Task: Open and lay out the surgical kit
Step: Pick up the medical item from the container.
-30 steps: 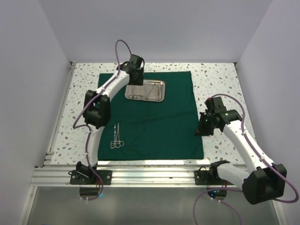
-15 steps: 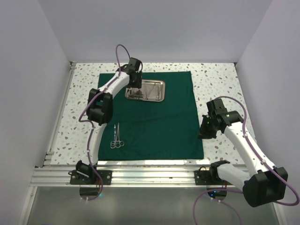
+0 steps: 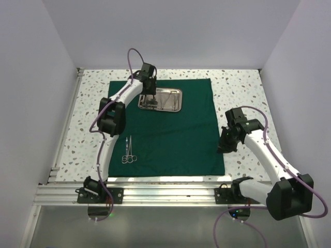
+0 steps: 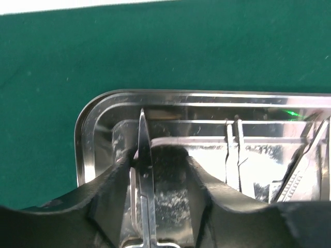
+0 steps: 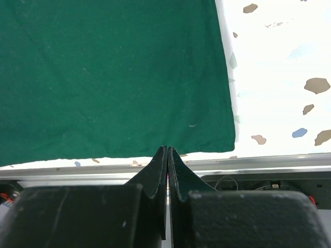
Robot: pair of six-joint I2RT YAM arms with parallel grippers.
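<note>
The dark green cloth [image 3: 176, 137] lies spread flat on the table. The steel tray [image 3: 178, 101] sits on its far part. My left gripper [image 3: 149, 102] is down in the tray [image 4: 85, 134], open, its fingers either side of a slim silver scissor-like instrument [image 4: 143, 150] that lies against the left finger. More silver instruments [image 4: 232, 155] lie in the tray's right half. Two ring-handled instruments [image 3: 129, 151] lie on the cloth's front left. My right gripper [image 3: 221, 147] is shut and empty [image 5: 167, 150], above the cloth's right front edge [image 5: 114, 77].
The speckled table [image 3: 243, 93] shows around the cloth. An aluminium rail [image 3: 165, 194] runs along the near edge and also shows in the right wrist view [image 5: 258, 165]. White walls close in the left, back and right.
My left gripper has come down from the tray's far left corner into the tray, around an instrument. My right gripper has shifted slightly along the cloth's right edge.
</note>
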